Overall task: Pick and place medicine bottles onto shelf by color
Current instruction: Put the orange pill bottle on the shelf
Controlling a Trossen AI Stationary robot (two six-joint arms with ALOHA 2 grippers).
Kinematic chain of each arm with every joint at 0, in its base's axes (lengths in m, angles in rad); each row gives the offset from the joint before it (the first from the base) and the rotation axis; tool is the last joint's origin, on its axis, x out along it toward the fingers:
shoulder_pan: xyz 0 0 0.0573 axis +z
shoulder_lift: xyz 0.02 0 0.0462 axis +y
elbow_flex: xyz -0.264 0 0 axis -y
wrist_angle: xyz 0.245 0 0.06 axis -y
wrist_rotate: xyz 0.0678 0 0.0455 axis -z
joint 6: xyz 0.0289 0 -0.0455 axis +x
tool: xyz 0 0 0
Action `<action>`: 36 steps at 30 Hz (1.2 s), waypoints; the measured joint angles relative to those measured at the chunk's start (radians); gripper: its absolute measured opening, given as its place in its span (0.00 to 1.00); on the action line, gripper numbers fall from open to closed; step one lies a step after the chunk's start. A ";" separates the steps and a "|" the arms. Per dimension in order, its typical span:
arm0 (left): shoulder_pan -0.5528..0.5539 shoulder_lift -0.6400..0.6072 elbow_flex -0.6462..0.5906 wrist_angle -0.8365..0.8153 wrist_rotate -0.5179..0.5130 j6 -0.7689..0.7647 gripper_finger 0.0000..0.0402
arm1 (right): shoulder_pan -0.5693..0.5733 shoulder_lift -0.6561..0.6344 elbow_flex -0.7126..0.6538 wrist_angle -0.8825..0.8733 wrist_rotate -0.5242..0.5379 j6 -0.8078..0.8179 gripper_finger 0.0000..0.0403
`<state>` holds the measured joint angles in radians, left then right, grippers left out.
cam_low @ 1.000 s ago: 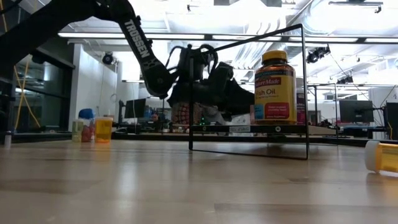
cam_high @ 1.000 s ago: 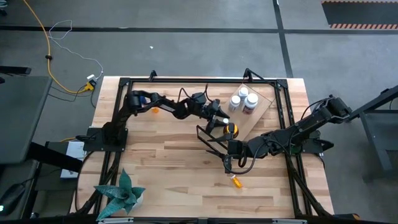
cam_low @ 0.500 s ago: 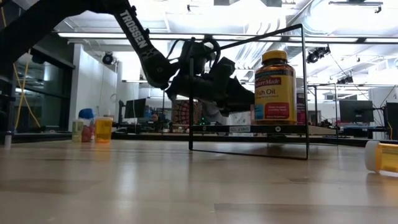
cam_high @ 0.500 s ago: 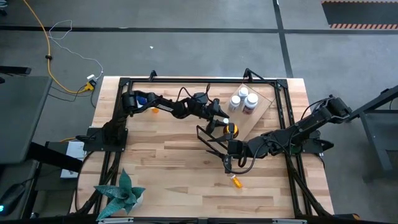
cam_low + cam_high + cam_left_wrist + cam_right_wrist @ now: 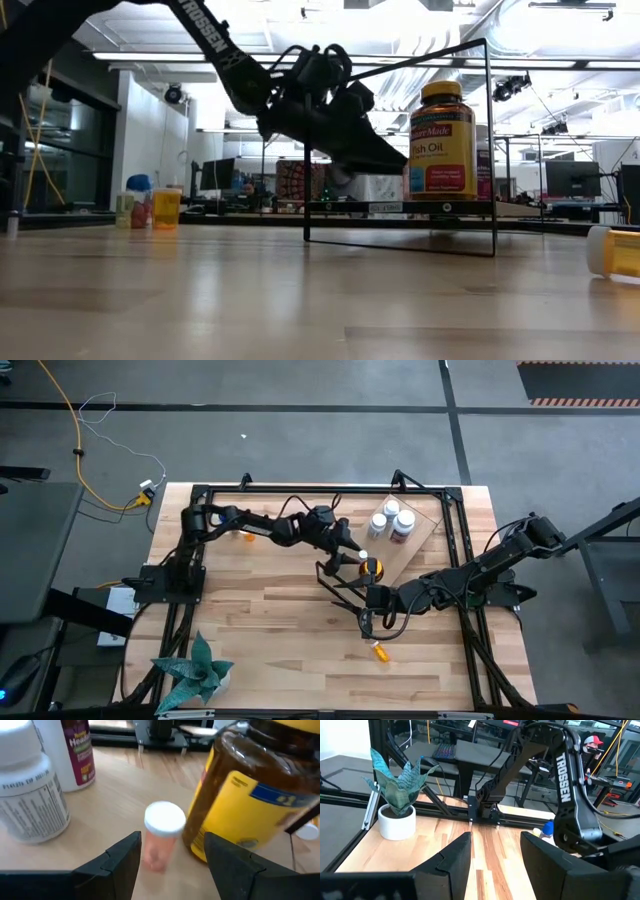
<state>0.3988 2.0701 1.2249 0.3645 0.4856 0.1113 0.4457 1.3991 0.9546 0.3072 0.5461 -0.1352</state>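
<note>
The shelf (image 5: 422,538) stands at the table's far right. On it stand white bottles (image 5: 390,520), a big amber bottle with a yellow cap (image 5: 372,568) (image 5: 443,140) and, right beside it, a small orange bottle with a white cap (image 5: 161,836) (image 5: 362,555). My left gripper (image 5: 172,839) (image 5: 350,552) hovers open just short of that small bottle, slanting down, its fingers either side of it and apart from it. My right gripper (image 5: 492,847) (image 5: 364,622) waits open in mid-air near the shelf's near corner, with nothing between its fingers.
One orange bottle (image 5: 381,652) (image 5: 615,250) lies on the table in front of the shelf. More small bottles (image 5: 150,205) stand at the table's far left, by the left arm's base. A potted plant (image 5: 195,665) sits at the near left corner. Black frame rails (image 5: 300,490) border the table.
My left gripper has barely moved, only tipping a little further down toward the small orange bottle. That bottle and the amber one stand still on the shelf.
</note>
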 joint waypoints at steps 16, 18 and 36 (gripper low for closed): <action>0.055 -0.258 -0.002 -0.418 -0.166 0.071 0.51 | 0.000 0.000 0.000 0.002 0.000 0.000 0.41; 0.067 -0.330 -0.001 -0.457 -0.214 0.073 0.51 | 0.000 0.000 0.000 0.002 0.000 0.000 0.41; 0.091 -0.934 -0.229 -0.489 -0.355 -0.028 0.42 | -0.015 0.000 0.000 0.002 0.000 -0.004 0.41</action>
<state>0.4900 1.1358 0.9963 -0.1242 0.1303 0.0837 0.4305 1.3991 0.9546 0.3092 0.5461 -0.1392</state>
